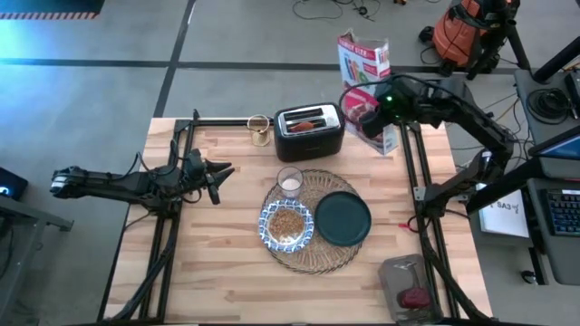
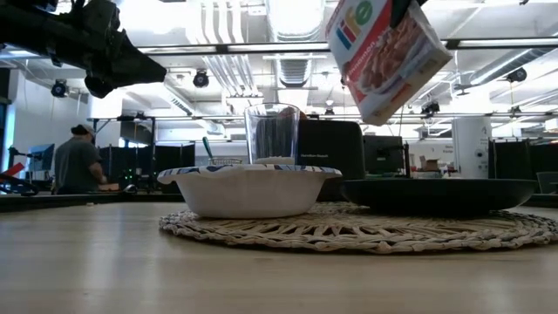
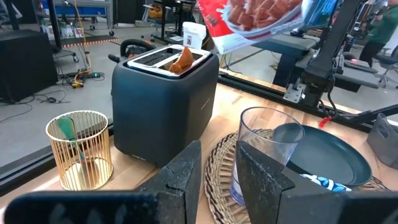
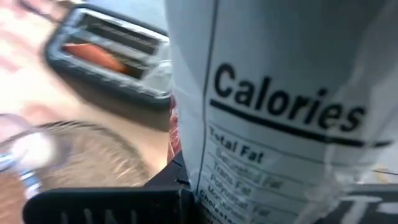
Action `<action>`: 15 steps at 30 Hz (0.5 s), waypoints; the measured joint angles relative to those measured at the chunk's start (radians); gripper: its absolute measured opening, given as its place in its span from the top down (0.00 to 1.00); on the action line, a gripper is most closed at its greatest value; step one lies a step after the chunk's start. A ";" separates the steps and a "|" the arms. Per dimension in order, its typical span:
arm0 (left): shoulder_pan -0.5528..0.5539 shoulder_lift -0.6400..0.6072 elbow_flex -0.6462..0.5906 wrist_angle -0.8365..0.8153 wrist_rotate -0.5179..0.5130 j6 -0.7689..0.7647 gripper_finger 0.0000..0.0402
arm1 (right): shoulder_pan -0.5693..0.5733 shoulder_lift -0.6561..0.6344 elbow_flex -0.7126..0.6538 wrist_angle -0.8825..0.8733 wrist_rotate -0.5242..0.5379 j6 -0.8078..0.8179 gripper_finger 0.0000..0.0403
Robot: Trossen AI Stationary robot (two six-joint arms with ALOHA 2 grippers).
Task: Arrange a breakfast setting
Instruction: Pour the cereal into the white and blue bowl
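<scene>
A round woven placemat (image 1: 313, 256) lies mid-table. On it rest a blue-and-white bowl (image 1: 286, 226) holding brown cereal, a dark teal plate (image 1: 343, 218) and, at its far edge, a clear glass (image 1: 290, 181) with a little white in the bottom. My right gripper (image 1: 367, 110) is shut on a red cereal box (image 1: 364, 68), high over the far right corner beside the black toaster (image 1: 308, 131). My left gripper (image 1: 217, 172) stands open at the left, level and pointing toward the glass (image 3: 264, 149), with nothing between its fingers. My right gripper holds the cereal box (image 2: 384, 57) from above, slanting down. The box's white nutrition panel (image 4: 273, 124) fills the wrist view and hides where the fingers sit. The box hangs tilted, lifted clear of the table, above the level of the glass and the toaster.
A brown baked piece (image 3: 181, 60) stands in the toaster's slot. A gold wire holder (image 1: 259, 129) sits left of the toaster. A grey tray (image 1: 412, 285) with a red item lies at the near right corner. Bare wood shows at the table's near left.
</scene>
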 joint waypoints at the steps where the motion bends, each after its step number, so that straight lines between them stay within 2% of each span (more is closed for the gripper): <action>1: 0.000 0.000 0.000 0.000 0.000 0.000 0.79 | -0.003 0.000 -0.014 0.001 0.030 -0.002 0.89; 6: 0.000 0.000 0.000 0.000 0.000 0.000 0.79 | -0.034 0.001 -0.112 0.002 0.148 -0.015 0.89; 15: 0.000 0.000 0.000 0.000 0.000 0.000 0.79 | -0.150 -0.008 -0.343 0.008 0.141 -0.014 0.89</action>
